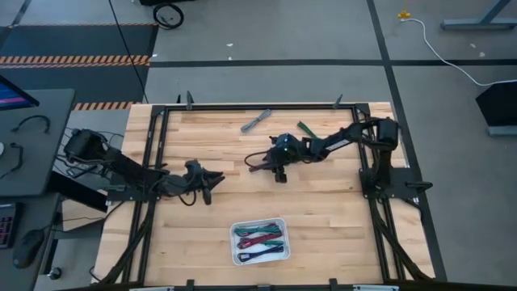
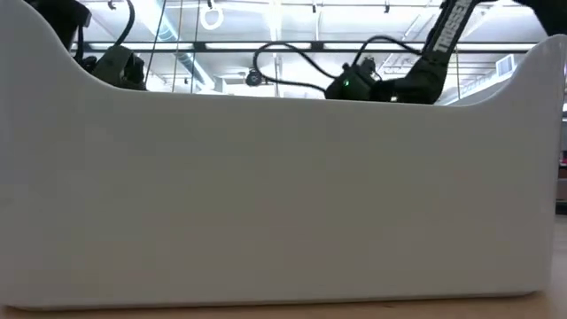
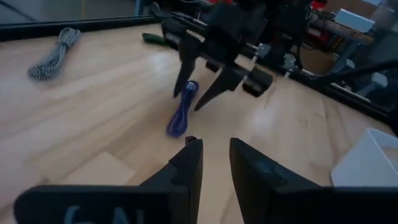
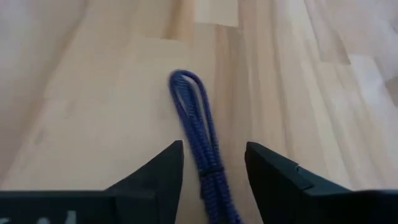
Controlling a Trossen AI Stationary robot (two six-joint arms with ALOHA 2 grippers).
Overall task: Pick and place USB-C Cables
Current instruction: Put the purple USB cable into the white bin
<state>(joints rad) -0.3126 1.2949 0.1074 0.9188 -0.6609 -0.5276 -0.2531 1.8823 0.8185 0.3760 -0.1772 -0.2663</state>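
A purple cable (image 4: 198, 134) lies flat on the wooden table, also seen in the left wrist view (image 3: 181, 117). My right gripper (image 4: 211, 152) is open and low over it, one finger on each side of the cord, near the table's middle (image 1: 253, 165). My left gripper (image 1: 212, 187) waits to its left, open by a narrow gap (image 3: 216, 152) and holding nothing. A grey cable (image 1: 256, 120) and a green cable (image 1: 307, 128) lie near the far edge. Several cables in red, green and teal lie in the white tray (image 1: 260, 259).
The white tray sits near the table's near edge, and its wall (image 2: 283, 186) fills the low view. A black frame (image 1: 157, 129) borders the tabletop. Bare wood lies between the grippers and the tray.
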